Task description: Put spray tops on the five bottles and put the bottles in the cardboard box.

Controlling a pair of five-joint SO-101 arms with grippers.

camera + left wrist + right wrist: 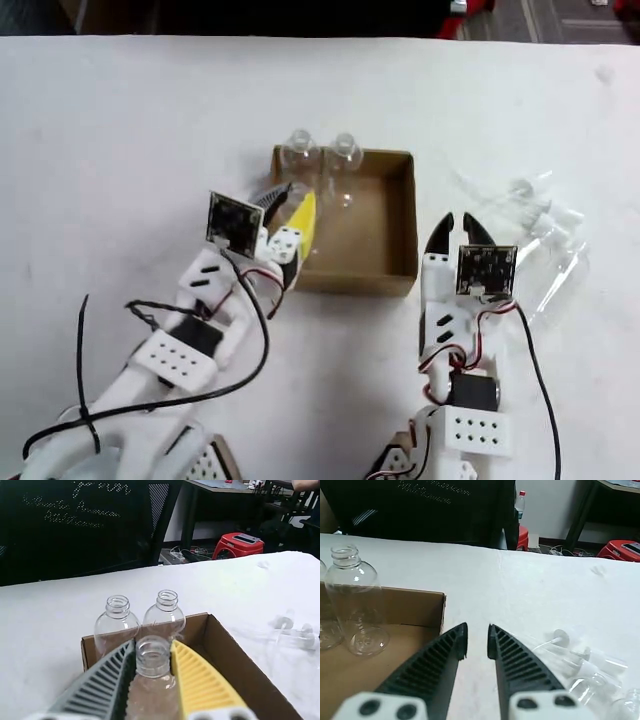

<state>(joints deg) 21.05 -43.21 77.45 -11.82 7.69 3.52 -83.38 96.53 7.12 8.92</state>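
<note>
While left tool [152,649] grips a bottle [151,661] at cardboard box [227,652] edge, right tool [477,636] slightly parted, empty.

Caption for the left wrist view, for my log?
Left gripper grips a capless clear bottle at the cardboard box; two more bottles stand by its wall.

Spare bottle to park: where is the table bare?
Bare table left of and beyond the cardboard box. Crowded right of it: spray tops beside the right pincer; the left pincer holds a bottle at the box's left wall.
</note>
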